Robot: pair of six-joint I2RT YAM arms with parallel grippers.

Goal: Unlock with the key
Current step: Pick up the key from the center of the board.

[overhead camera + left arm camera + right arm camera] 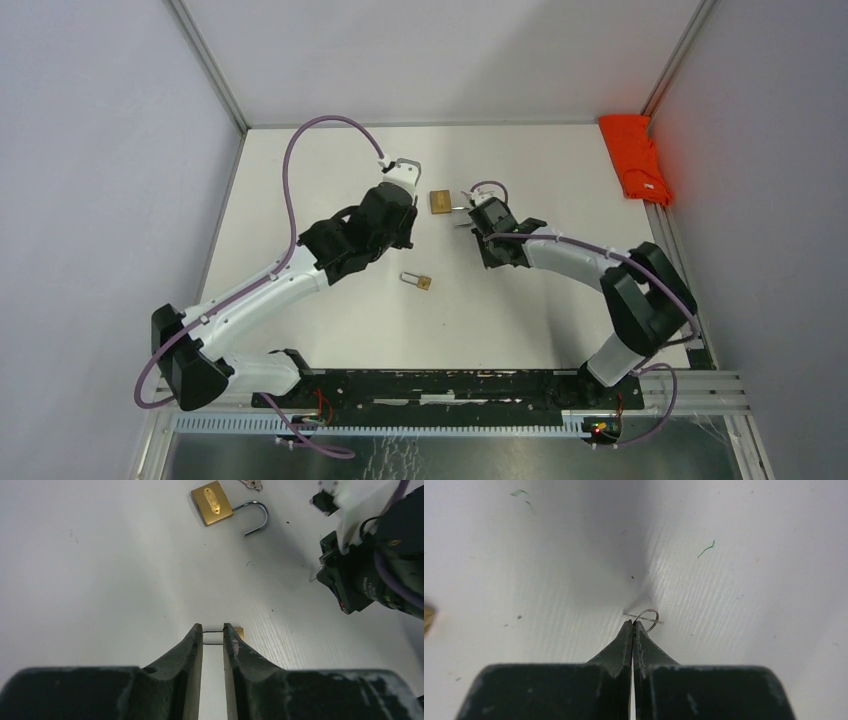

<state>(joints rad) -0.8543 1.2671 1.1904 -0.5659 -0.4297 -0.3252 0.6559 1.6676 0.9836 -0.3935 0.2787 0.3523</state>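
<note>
1. Worktop (300, 180): white and flat, with walls at the back and sides. A few dark specks and green shreds lie on it.
2. Left end effector (213, 630): black fingers set to a narrow gap, holding nothing. In the top view it hangs at mid-worktop, just left of the large padlock.
3. Right end effector (632, 623): black fingers pressed together at the tips and pinching the wire ring. It sits low over the worktop, just right of the large padlock.
4. Red cloth (634, 155): crumpled, at the far right corner by the frame rail, well apart from both locks.
5. Large padlock (212, 503): rectangular brass body with a raised oval plate on its face, lying flat. The steel shackle is swung open, one leg free of the body and pointing towards the right arm. It lies between the two end effectors.
6. Small padlock (420, 281): brass body with a thin steel shackle pointing left, lying flat nearer the arm bases.
7. Wire ring (647, 611): a thin steel loop jutting from the right fingertips. Whether a key hangs on it cannot be told.
</note>
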